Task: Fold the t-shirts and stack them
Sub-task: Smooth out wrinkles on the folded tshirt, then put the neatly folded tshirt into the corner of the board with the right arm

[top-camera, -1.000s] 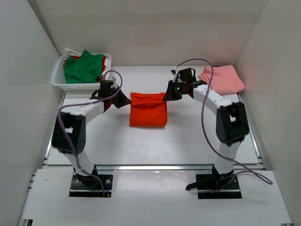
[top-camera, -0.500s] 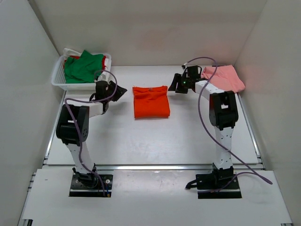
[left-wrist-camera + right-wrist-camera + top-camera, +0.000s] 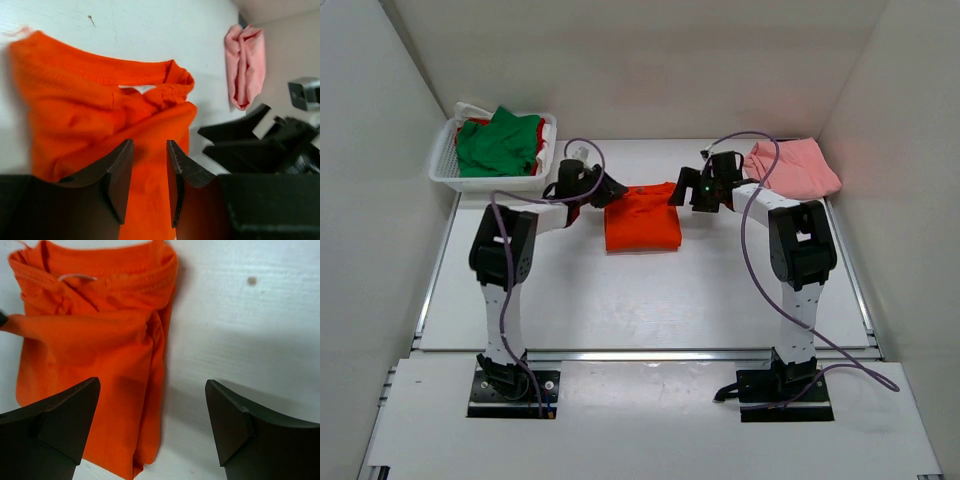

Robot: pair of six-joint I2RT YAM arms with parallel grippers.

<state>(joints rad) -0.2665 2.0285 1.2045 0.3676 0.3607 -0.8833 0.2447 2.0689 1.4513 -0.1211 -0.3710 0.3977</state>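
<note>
The bright orange-red t-shirt (image 3: 642,217) lies folded on the table between the two arms. My left gripper (image 3: 610,190) hangs open over its far left corner, and orange cloth (image 3: 100,110) shows through the gap between the fingers (image 3: 120,165). My right gripper (image 3: 678,193) is wide open at the far right corner, straddling the right edge of the shirt (image 3: 90,340). The pale pink t-shirt (image 3: 795,167) sits folded at the back right. A green t-shirt (image 3: 498,143) lies crumpled on a red one (image 3: 468,125) in the basket.
The white mesh basket (image 3: 445,165) stands at the back left, against the left wall. White walls close in the table on three sides. In the left wrist view the right gripper (image 3: 250,135) is close by, with the pink shirt (image 3: 245,65) beyond it.
Both grippers have opened and let go of the orange shirt, which was stretched between them. It now lies folded further back. The grippers have moved in over its far corners.
</note>
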